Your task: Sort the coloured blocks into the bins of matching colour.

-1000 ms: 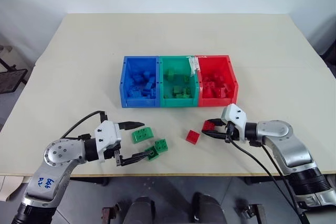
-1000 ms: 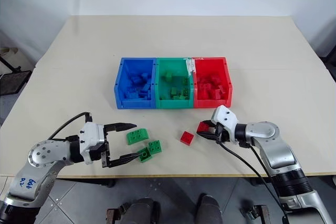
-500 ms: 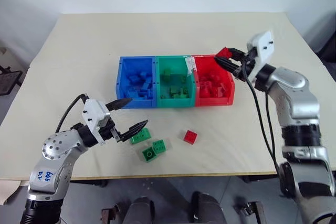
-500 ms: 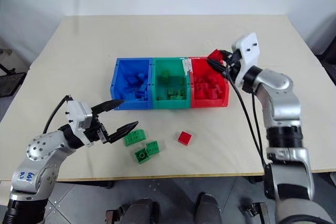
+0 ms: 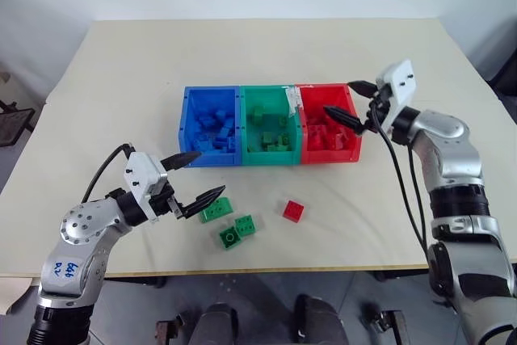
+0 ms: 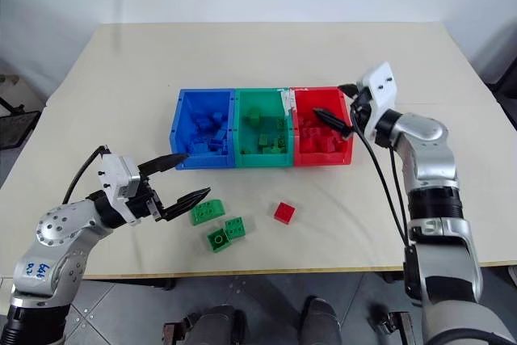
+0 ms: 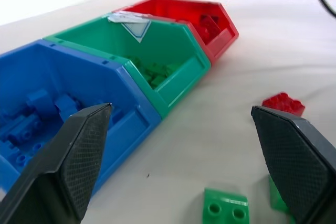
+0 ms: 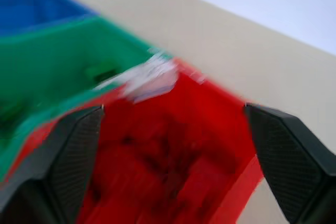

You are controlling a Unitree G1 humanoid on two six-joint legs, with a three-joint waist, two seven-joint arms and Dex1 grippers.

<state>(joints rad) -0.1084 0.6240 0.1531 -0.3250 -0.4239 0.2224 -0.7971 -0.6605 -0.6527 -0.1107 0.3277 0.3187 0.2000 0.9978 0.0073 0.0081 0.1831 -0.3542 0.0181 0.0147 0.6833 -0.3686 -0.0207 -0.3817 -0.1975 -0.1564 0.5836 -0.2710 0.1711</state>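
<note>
Three joined bins sit in a row on the beige table: a blue bin, a green bin and a red bin, each with bricks of its own colour piled inside. From the head cameras, the right gripper hangs over the red bin's right edge with its two black fingers spread wide and nothing between them. The left gripper hovers low over the table in front of the blue bin, fingers also wide apart and empty. Loose on the table in front of the bins lie a green block just beside the left gripper's lower finger, a pair of green blocks touching each other nearer the table edge, and a red block apart to their right.

From the left wrist camera, the two fingers stand far apart, framing the bins, with a green block on the table between them and the red block just past the right finger's tip.

From the right wrist camera, the fingers are spread and empty, with the red bin directly past them and the green bin next to it.
</note>
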